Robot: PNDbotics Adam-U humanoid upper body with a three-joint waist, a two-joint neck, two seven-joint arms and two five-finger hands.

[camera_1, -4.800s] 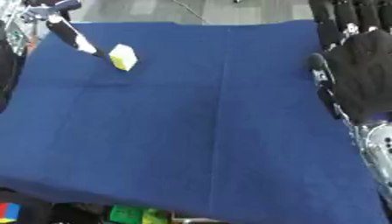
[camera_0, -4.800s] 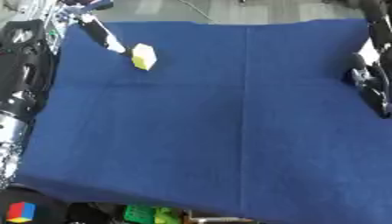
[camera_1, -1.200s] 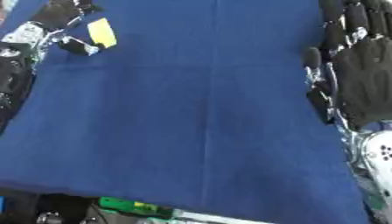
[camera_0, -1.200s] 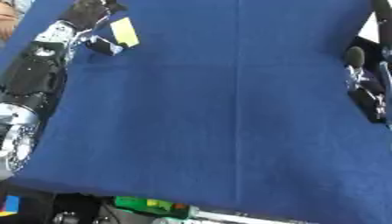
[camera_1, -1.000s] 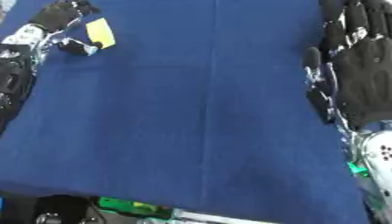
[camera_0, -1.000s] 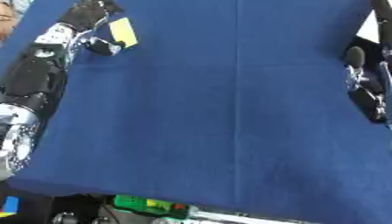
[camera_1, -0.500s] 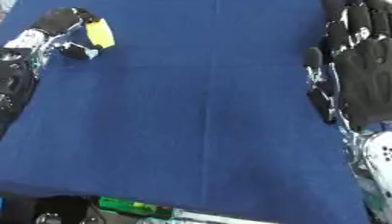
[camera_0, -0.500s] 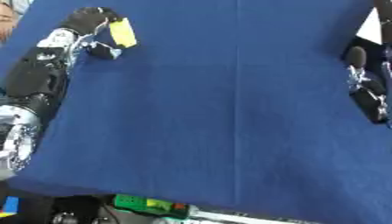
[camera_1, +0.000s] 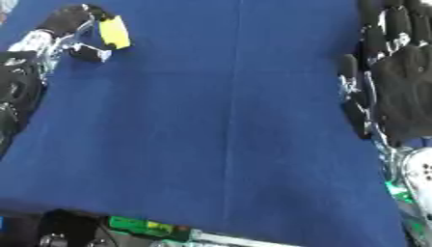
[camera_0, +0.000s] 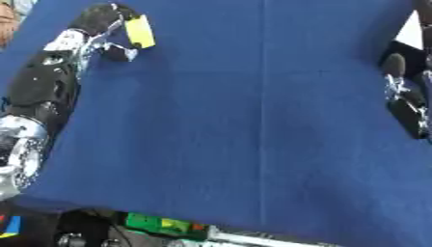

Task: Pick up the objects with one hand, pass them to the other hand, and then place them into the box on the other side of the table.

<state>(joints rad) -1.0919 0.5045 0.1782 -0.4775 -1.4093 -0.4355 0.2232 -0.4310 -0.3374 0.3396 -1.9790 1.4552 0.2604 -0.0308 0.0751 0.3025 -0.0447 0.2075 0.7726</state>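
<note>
A small yellow block (camera_0: 139,31) lies at the far left of the blue cloth. My left hand (camera_0: 101,21) is wrapped around it, fingers curled over its far side and the thumb (camera_0: 118,52) below it. The black and silver left forearm (camera_0: 42,91) runs down the left edge. My right hand (camera_1: 401,72) rests open at the right edge with its fingers pointing up and nothing in it. No box shows in either view.
The blue cloth (camera_0: 253,120) covers the table, with a crease down its middle. Below the near edge sit green and coloured items (camera_0: 165,226) on the floor. A white patch (camera_0: 411,29) shows past the cloth's far right corner.
My left hand has closed in on the yellow block, its fingers now curled around it where earlier they stood beside it. The right hand has stayed where it was.
</note>
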